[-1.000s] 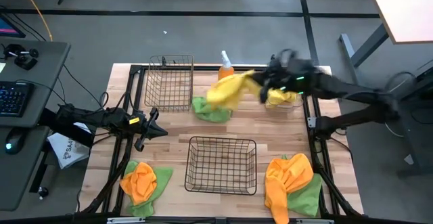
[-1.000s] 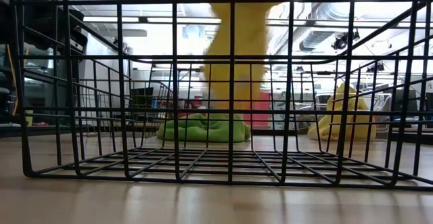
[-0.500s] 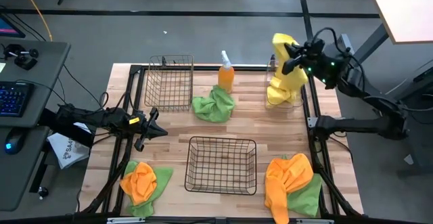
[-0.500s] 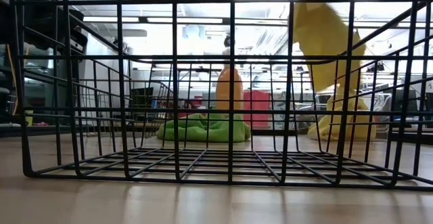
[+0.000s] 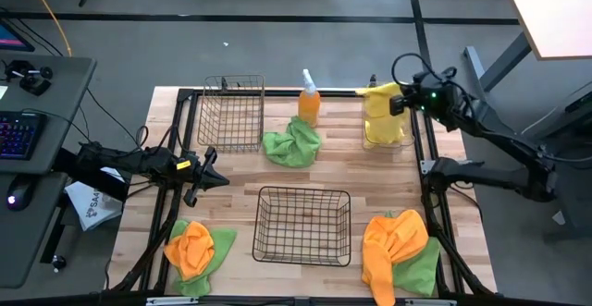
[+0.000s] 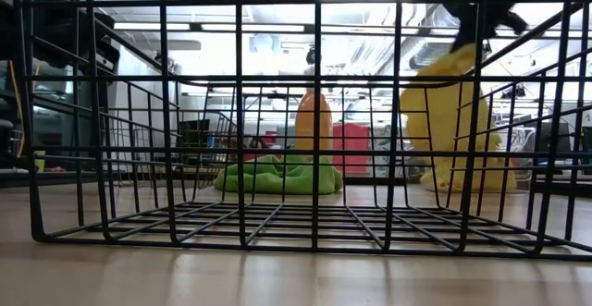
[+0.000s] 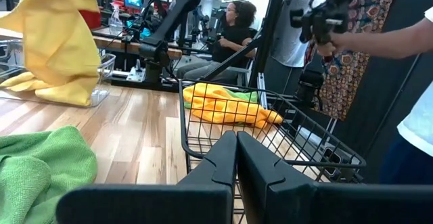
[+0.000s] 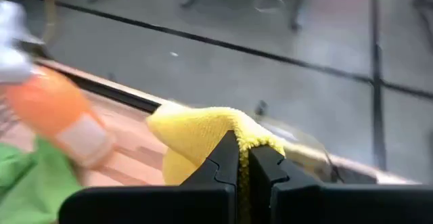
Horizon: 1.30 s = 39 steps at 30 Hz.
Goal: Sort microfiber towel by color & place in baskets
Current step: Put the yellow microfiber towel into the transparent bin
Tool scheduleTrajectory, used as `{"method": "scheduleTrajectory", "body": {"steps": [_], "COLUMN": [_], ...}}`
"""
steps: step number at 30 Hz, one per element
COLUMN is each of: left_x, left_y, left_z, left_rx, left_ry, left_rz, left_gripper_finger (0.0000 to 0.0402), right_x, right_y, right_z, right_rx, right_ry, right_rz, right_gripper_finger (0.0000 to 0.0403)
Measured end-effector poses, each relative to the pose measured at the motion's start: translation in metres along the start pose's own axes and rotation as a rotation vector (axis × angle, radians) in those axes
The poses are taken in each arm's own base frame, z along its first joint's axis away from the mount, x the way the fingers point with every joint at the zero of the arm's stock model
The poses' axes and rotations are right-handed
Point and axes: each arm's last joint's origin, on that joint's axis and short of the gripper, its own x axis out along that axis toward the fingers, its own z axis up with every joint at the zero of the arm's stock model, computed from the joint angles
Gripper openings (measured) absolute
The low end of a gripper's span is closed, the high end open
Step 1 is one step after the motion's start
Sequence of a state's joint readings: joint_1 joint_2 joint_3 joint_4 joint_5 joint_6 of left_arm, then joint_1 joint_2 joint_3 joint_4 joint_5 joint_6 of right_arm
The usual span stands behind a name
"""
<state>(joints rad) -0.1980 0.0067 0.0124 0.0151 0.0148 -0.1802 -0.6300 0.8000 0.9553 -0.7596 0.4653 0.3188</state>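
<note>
Right wrist: yellow towel (image 8: 203,132) pinched in right claw (image 8: 237,158)

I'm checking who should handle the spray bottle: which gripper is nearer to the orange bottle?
Right. The right gripper, shut on the yellow towel over the clear bin, sits just past the orange bottle. The left gripper waits farther off by the table's left edge.

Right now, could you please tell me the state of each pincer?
Left pincer: shut, holding nothing, waiting at the table's left edge.
Right pincer: shut on the yellow towel, over the clear bin.
</note>
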Motion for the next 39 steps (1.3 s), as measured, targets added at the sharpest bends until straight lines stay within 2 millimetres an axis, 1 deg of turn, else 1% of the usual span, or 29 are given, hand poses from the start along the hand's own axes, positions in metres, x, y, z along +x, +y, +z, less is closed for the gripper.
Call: {"method": "scheduleTrajectory", "body": {"steps": [4, 8, 10, 12, 16, 21, 23, 25, 28, 31, 33, 39], "left_x": [0.0, 0.0, 0.0, 0.0, 0.0, 0.0, 0.0, 0.0, 0.0, 0.0, 0.0, 0.0], "left_y": [0.0, 0.0, 0.0, 0.0, 0.0, 0.0, 0.0, 0.0, 0.0, 0.0, 0.0, 0.0], "left_z": [0.0, 0.0, 0.0, 0.0, 0.0, 0.0, 0.0, 0.0, 0.0, 0.0, 0.0, 0.0], "left_rx": [0.0, 0.0, 0.0, 0.0, 0.0, 0.0, 0.0, 0.0, 0.0, 0.0, 0.0, 0.0], "left_ry": [-0.001, 0.0, 0.0, -0.001, 0.0, 0.0, -0.001, 0.0, 0.0, -0.001, 0.0, 0.0], "left_rz": [0.0, 0.0, 0.0, 0.0, 0.0, 0.0, 0.0, 0.0, 0.0, 0.0, 0.0, 0.0], "left_gripper_finger": [0.0, 0.0, 0.0, 0.0, 0.0, 0.0, 0.0, 0.0, 0.0, 0.0, 0.0, 0.0], "right_x": [0.005, 0.02, 0.031, 0.045, 0.079, 0.116, 0.128, 0.138, 0.148, 0.154, 0.158, 0.174], "right_y": [-0.012, -0.015, -0.012, -0.007, 0.001, -0.002, -0.003, -0.002, 0.002, 0.004, 0.005, 0.006], "right_z": [-0.02, -0.03, -0.032, -0.034, -0.04, -0.045, -0.047, -0.048, -0.051, -0.055, -0.058, -0.07], "right_rx": [0.091, 0.137, 0.171, 0.18, 0.115, 0.0, -0.081, -0.201, -0.433, -0.637, -0.708, -0.832], "right_ry": [0.028, 0.054, 0.078, 0.13, 0.282, 0.533, 0.631, 0.689, 0.745, 0.777, 0.792, 0.849], "right_rz": [-0.135, -0.22, -0.201, -0.145, -0.069, -0.021, 0.053, 0.157, 0.309, 0.393, 0.416, 0.48], "right_gripper_finger": [0.0, 0.0, 0.0, 0.0, 0.0, 0.0, 0.0, 0.0, 0.0, 0.0, 0.0, 0.0]}}
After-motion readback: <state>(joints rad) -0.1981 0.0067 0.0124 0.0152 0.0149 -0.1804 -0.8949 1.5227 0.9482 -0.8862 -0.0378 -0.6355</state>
